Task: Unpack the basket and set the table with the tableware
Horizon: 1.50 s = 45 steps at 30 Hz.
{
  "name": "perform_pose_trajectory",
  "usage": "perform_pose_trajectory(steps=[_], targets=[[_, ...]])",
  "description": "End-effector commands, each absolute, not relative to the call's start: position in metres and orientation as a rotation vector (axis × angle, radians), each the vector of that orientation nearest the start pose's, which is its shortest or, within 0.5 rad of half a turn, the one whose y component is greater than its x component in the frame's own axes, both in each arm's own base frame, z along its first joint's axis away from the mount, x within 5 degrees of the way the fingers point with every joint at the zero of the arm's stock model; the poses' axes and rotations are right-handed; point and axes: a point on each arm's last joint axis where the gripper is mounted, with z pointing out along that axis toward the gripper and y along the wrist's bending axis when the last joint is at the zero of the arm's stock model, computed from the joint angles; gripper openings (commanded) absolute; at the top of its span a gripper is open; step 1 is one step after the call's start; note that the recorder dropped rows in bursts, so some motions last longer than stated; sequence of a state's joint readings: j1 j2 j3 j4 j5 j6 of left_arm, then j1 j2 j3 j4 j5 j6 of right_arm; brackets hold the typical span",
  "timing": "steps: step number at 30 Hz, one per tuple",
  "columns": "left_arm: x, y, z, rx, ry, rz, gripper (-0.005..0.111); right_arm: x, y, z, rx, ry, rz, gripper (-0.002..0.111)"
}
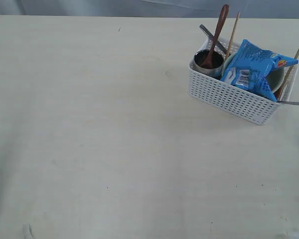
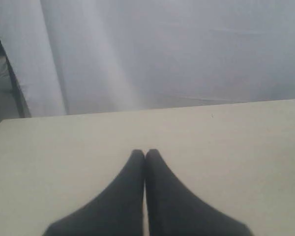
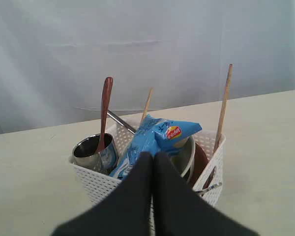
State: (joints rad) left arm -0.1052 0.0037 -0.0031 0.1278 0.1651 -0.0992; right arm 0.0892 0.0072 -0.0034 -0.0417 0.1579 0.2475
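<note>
left gripper (image 2: 145,153) is nearest in its wrist view: the two dark fingers are pressed together tip to tip, with nothing between them, over the bare table (image 2: 236,147). right gripper (image 3: 153,155) is also fully closed and empty, and it faces the basket (image 3: 98,184).

in the exterior view no arm shows. the near and left parts of the table are bare. the basket stands near the far right corner of the table, turned a little to the edges, and it is full. a blue snack packet (image 1: 251,67) lies on top in the middle, over the bowl (image 1: 278,78). the brown plate (image 3: 200,164) stands on its edge beside the bowl, at the right end. the steel cup (image 1: 199,67) is in the left end, with the wooden spoon (image 1: 219,30) upright in it. two chopsticks lean out, one (image 1: 233,35) behind the cup, one (image 1: 296,57) at the right end. a grey metal handle (image 1: 209,35) sticks out toward the far edge, and a second metal piece (image 1: 294,103) passes over the right rim; which is fork or knife i cannot tell.
</note>
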Motion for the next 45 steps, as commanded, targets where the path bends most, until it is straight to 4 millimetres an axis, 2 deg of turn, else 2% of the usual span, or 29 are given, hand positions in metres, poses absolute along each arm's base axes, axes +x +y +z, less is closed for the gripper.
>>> perform_pose_trajectory(steps=[1, 5, 11, 18, 21, 24, 28, 30, 32, 36, 38, 43, 45], targets=[[0.056, -0.004, 0.198, 0.084, 1.646, -0.046, 0.000, 0.056, 0.004, 0.199, 0.099, 1.639, 0.210, 0.000], [0.056, -0.004, 0.198, 0.084, 1.646, -0.046, 0.000, 0.056, 0.004, 0.200, 0.112, 1.631, 0.225, 0.000], [0.056, -0.004, 0.198, 0.084, 1.646, -0.046, 0.000, 0.056, 0.004, 0.216, 0.229, 1.445, 0.389, 0.000], [0.056, -0.004, 0.198, 0.084, 1.646, -0.046, 0.000, 0.044, -0.001, 0.252, 0.232, 1.018, 0.450, 0.000], [0.056, -0.004, 0.198, 0.084, 1.646, -0.046, 0.000, 0.037, -0.005, 0.261, 0.268, 0.878, 0.491, 0.000], [0.056, -0.004, 0.198, 0.084, 1.646, -0.046, 0.000, 0.032, -0.010, 0.268, 0.359, 0.751, 0.645, 0.000], [0.056, -0.004, 0.198, 0.084, 1.646, -0.046, 0.000, 0.037, -0.007, 0.268, 0.489, 0.837, 0.871, 0.000], [0.056, -0.004, 0.198, 0.084, 1.646, -0.046, 0.000, 0.041, -0.003, 0.269, 0.594, 0.975, 0.992, 0.000], [0.056, -0.004, 0.198, 0.084, 1.646, -0.046, 0.000, 0.042, 0.002, 0.272, 0.625, 1.143, 0.976, 0.000], [0.056, -0.004, 0.198, 0.084, 1.646, -0.046, 0.000, 0.040, 0.004, 0.283, 0.515, 1.350, 0.757, 0.000], [0.056, -0.004, 0.198, 0.084, 1.646, -0.046, 0.000, 0.041, 0.004, 0.293, 0.474, 1.326, 0.726, 0.000], [0.056, -0.004, 0.198, 0.084, 1.646, -0.046, 0.000, 0.040, 0.002, 0.323, 0.412, 1.067, 0.779, 0.000], [0.056, -0.004, 0.198, 0.084, 1.646, -0.046, 0.000, 0.045, 0.003, 0.323, 0.432, 1.116, 0.775, 0.000]])
